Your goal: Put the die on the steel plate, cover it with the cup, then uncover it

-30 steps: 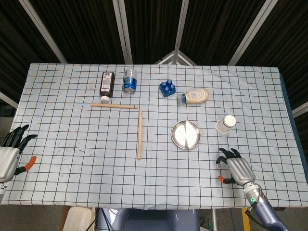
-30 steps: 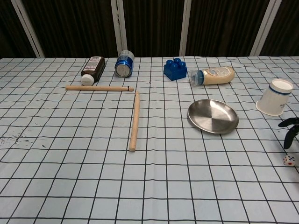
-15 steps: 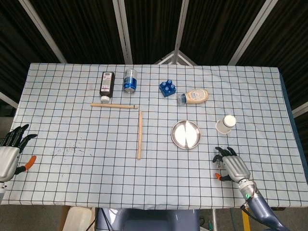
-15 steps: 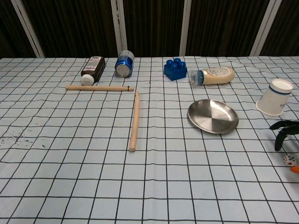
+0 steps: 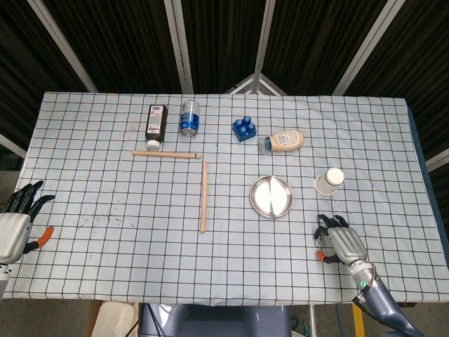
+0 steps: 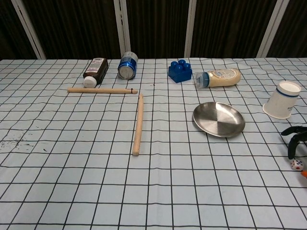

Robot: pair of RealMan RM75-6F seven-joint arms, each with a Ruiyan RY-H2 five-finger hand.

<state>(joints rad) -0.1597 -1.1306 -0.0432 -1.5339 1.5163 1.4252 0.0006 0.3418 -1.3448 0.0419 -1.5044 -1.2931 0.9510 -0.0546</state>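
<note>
right hand (image 5: 342, 242) low over the near right part of the surface (image 5: 105, 196), palm down, fingers (image 6: 293, 142) curled down around the die (image 6: 297, 165). the die sits on the checked cloth under the fingertips; whether they touch it or actually pinch it cannot be told from either view. chest view shows only dark fingertips at the right edge, with the white, red-dotted die just below them

steel plate (image 5: 271, 196) lies beyond that hand and toward the left hand's side, near but apart from it, nothing on it. paper cup (image 5: 329, 180) stands on end straight beyond the right hand, between it and the far edge, just beside the plate on the outer side

left hand (image 5: 15, 225) at the near left edge of the surface, well apart from everything, fingers spread and holding nothing, an orange tip showing at its side

further beyond the right hand, past the plate: a mayonnaise bottle (image 5: 282, 140) on its side, and a blue brick (image 5: 243, 128) next to it. toward the left hand's side of those, a blue can (image 5: 189, 116) and a dark bottle (image 5: 155, 122) side by side, both lying down. two wooden sticks (image 5: 203, 196) form an open corner between the hands, one crosswise, one pointing toward the near edge
</note>
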